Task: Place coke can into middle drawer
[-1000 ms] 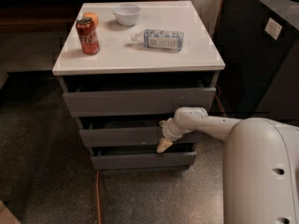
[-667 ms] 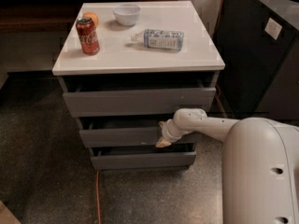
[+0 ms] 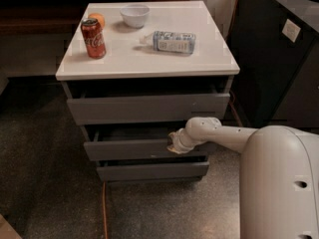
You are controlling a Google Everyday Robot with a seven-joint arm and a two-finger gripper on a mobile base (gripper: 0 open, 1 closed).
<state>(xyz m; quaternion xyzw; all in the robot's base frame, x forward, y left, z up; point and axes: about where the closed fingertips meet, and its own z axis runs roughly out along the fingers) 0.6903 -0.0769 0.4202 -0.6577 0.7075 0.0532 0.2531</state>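
Observation:
The red coke can (image 3: 93, 38) stands upright near the left edge of the white cabinet top (image 3: 149, 59). Below are three grey drawers; the middle drawer (image 3: 129, 149) is pulled out a little, with a dark gap above its front. My gripper (image 3: 173, 146) is at the top edge of the middle drawer's front, right of its middle, far below the can. The white arm reaches in from the lower right.
A white bowl (image 3: 134, 15), an orange fruit (image 3: 98, 19) behind the can and a plastic bottle (image 3: 172, 41) lying on its side are on the top. A dark cabinet (image 3: 279, 59) stands to the right. An orange cable (image 3: 103, 208) runs on the floor.
The gripper has closed further at the middle drawer's top edge, staying at about the same height. The can and other objects have not moved.

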